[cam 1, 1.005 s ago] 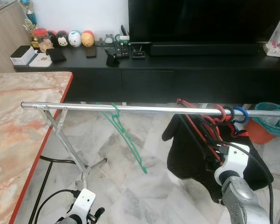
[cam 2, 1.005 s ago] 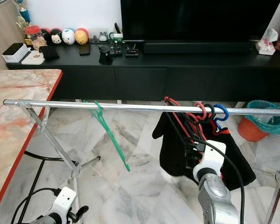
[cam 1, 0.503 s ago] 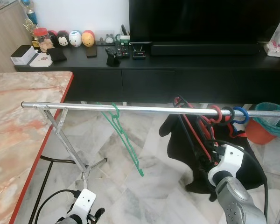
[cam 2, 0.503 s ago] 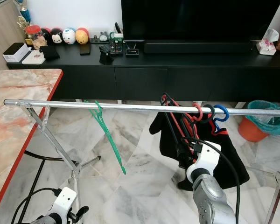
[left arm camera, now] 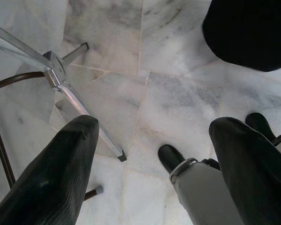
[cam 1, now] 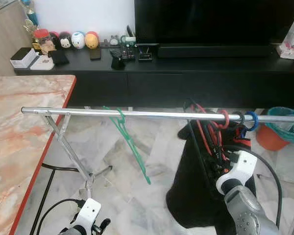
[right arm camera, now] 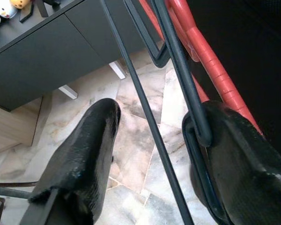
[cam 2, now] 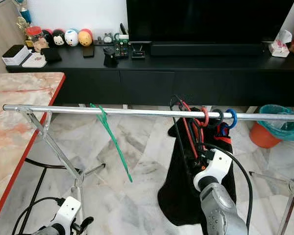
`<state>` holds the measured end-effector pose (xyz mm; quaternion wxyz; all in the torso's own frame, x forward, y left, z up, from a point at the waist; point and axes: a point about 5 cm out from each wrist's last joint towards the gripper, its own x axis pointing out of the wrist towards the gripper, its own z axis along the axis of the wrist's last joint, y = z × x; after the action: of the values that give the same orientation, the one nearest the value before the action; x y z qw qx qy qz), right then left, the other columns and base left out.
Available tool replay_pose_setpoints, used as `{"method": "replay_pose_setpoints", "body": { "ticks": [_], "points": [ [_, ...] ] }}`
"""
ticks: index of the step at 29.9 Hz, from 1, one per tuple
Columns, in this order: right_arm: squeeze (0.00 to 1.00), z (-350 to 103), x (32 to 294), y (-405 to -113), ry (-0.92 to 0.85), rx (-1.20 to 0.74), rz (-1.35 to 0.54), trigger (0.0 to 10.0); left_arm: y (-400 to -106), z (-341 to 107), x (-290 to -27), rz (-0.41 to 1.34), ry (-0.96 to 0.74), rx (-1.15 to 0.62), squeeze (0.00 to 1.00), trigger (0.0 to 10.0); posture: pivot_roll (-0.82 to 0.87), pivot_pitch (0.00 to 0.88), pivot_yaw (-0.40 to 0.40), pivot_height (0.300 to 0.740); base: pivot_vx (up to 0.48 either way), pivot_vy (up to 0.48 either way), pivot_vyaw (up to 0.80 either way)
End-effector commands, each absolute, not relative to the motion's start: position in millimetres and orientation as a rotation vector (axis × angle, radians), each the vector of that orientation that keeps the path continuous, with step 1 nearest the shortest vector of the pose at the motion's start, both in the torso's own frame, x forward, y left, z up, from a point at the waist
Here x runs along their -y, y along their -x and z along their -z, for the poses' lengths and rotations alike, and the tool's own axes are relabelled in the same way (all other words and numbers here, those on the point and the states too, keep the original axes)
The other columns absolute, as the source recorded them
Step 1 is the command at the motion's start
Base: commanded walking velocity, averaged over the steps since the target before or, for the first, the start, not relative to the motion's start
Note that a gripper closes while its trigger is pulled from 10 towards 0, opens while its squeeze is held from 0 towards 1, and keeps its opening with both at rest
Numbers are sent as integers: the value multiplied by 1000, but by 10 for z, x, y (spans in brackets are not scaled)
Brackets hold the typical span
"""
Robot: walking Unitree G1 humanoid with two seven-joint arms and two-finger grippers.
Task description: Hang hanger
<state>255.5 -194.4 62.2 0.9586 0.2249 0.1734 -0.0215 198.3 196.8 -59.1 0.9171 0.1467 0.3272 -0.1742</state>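
A silver rail point(cam 1: 137, 114) spans the view at chest height. A green hanger point(cam 1: 130, 146) hangs alone near its middle. Further right, red point(cam 1: 224, 118), black point(cam 1: 240, 117) and blue point(cam 1: 252, 119) hanger hooks sit bunched on the rail, with a black garment point(cam 1: 193, 191) hanging straight down below them. My right gripper point(right arm camera: 157, 119) is open among these hangers. A thin black hanger wire point(right arm camera: 145, 112) runs between its fingers, and the red hanger point(right arm camera: 201, 51) lies by one finger. My left gripper point(left arm camera: 154, 140) hangs open, low over the marble floor.
A marble table with a red edge point(cam 1: 39, 161) stands at the left. The rack's slanted leg point(cam 1: 68, 152) and a black cable point(cam 1: 44, 196) are below it. A black TV cabinet point(cam 1: 186, 68) with toys lies behind. An orange bin point(cam 1: 272, 137) sits far right.
The black garment and its hangers have swung down from a tilt to hang straight, and their hooks slid slightly left on the rail. The green hanger sways a little. The left arm is still.
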Motion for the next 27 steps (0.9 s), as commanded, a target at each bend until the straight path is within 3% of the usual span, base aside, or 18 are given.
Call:
{"method": "replay_pose_setpoints", "body": {
  "ticks": [1, 2, 3, 4, 27],
  "points": [
    [0, -652, 1950, -2560, -460, -346, 36, 9765, -1956, 607, -2009, 360, -326, -693, 0, 10000, -15, 62, 15, 740, 0, 0, 0],
    [0, -646, 1946, -2554, -464, -352, 34, 2902, -1955, 607, -2009, 359, -325, -693, 0, 10000, -15, 62, 15, 740, 0, 0, 0],
    [0, -646, 1946, -2554, -464, -352, 34, 2902, -1955, 607, -2009, 359, -325, -693, 0, 10000, -15, 62, 15, 740, 0, 0, 0],
    [0, -648, 1935, -2551, -466, -351, 25, 0, -1955, 608, -2010, 358, -324, -694, 0, 10000, -15, 62, 15, 740, 0, 0, 0],
    [0, -615, 1882, -2554, -480, -364, 3, 0, -1946, 615, -2014, 357, -319, -701, 0, 10000, -9, 62, 17, 740, 0, 0, 0]
  ]
}}
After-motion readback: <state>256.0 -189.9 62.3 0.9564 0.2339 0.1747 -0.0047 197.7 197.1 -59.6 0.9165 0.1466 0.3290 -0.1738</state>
